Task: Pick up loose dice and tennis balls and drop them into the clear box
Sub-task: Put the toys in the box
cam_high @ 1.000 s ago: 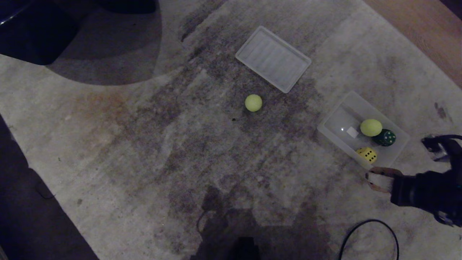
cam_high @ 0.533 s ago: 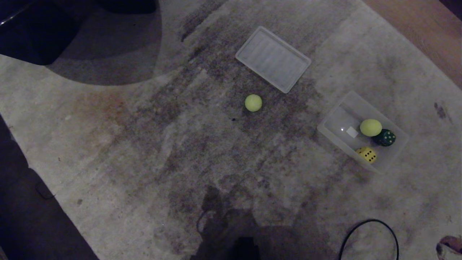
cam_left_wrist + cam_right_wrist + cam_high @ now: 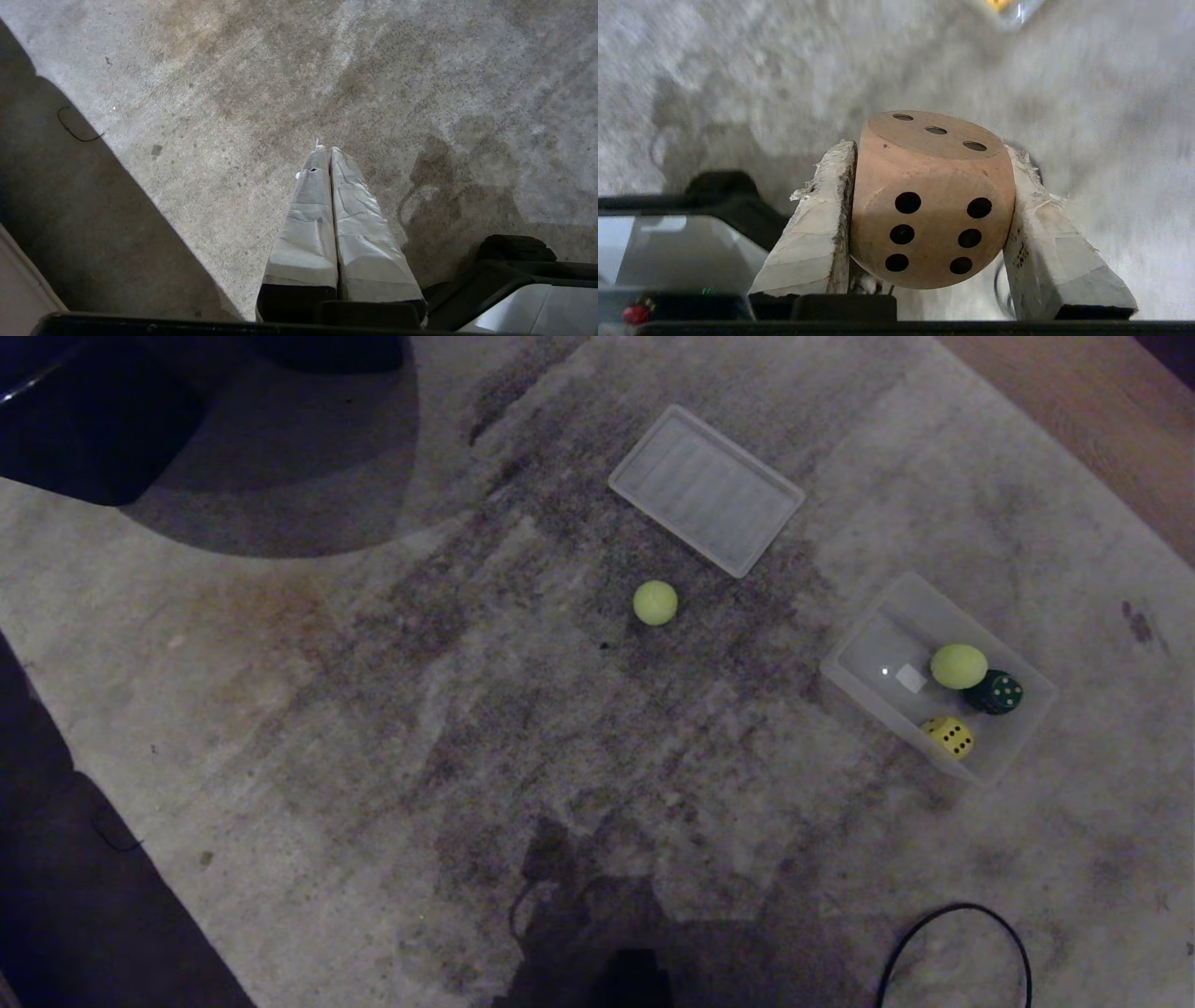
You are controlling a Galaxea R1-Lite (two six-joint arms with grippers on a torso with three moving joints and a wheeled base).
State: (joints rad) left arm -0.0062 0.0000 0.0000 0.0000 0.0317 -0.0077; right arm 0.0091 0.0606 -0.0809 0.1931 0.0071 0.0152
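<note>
Your right gripper is clamped on the beige-pink die: a rounded cube, matte and smooth, with six black pips facing the wrist camera and three on the face above it. The two padded fingers press its opposite sides; their wrapping is frayed at the tips. That gripper is out of the head view, so you cannot place it against the box from there; the blurred yellow speck at the far edge of the right wrist view may be the box's contents, but that is not certain.

The clear box sits on the carpet to your right, shallow, with rounded corners and a white sticker on its floor. Inside it lie a tennis ball, a dark green die touching the ball, and a yellow die near the front wall. Its left half is bare.

The second tennis ball lies loose mid-carpet, well apart from the box, with open carpet all round. The ribbed lid lies flat beyond it. A black cable loops near the lower right edge.

Your left gripper hangs over worn, mottled carpet, fingers pressed together on nothing.
</note>
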